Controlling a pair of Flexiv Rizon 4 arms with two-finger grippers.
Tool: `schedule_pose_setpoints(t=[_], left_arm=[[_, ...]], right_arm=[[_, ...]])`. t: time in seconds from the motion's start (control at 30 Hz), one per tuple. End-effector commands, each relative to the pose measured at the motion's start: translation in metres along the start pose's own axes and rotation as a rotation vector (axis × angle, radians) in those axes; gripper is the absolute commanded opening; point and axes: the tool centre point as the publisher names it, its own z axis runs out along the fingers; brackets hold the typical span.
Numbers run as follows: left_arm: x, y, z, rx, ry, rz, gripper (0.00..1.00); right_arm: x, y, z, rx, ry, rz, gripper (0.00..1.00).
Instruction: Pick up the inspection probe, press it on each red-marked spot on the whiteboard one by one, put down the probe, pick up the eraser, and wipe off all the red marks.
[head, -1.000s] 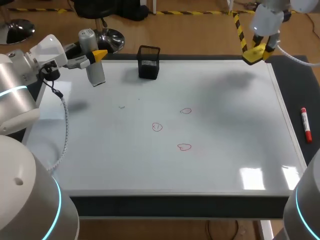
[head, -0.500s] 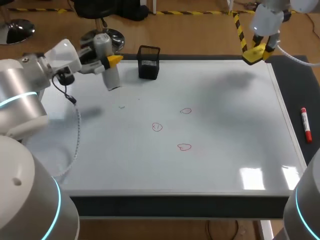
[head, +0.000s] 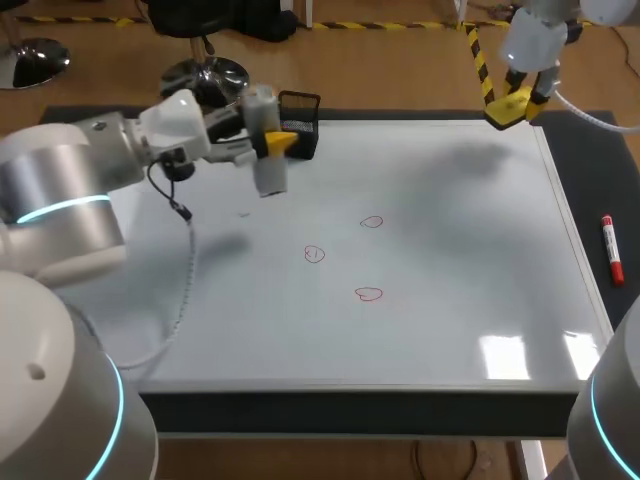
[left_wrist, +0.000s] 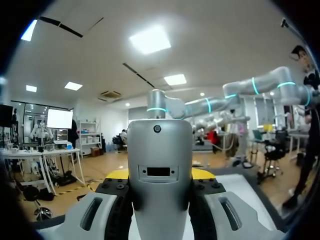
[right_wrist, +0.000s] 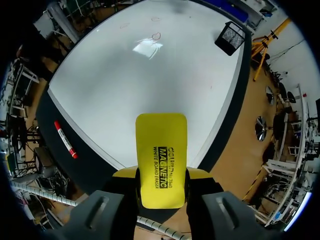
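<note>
The grey cylindrical inspection probe (head: 264, 140) stands upright in my left gripper (head: 274, 144), which is shut on it above the whiteboard's (head: 450, 260) far left part. In the left wrist view the probe (left_wrist: 160, 185) fills the space between the fingers. Three red marks (head: 372, 222), (head: 315, 254), (head: 369, 294) lie near the board's middle, nearer and right of the probe. My right gripper (head: 515, 105) hangs over the far right corner, shut on the yellow eraser (head: 508, 108). The eraser (right_wrist: 161, 160) sticks out between that gripper's fingers, high above the whiteboard (right_wrist: 140, 75).
A black mesh holder (head: 298, 125) stands at the board's far edge, just right of the probe. A red marker (head: 611, 250) lies off the board's right edge on the dark mat; the right wrist view shows the marker (right_wrist: 65, 139) and the holder (right_wrist: 230, 36) too.
My left arm has carried the probe rightward along the far edge, from the far left corner to beside the mesh holder. The right arm and eraser have stayed still.
</note>
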Motion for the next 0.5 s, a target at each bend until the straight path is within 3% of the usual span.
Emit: schedule_pose_setpoints(t=[0.03,0.5], left_arm=[[0.003,0.006,0.017,0.004,0.046,-0.004,0.0],[0.041,0.046,0.028,0.02,0.138,-0.03,0.0]], right_arm=[[-0.001,-0.001,-0.001,0.001,0.005,-0.001,0.0],[-0.001,-0.001,-0.001,0.001,0.005,-0.001,0.0]])
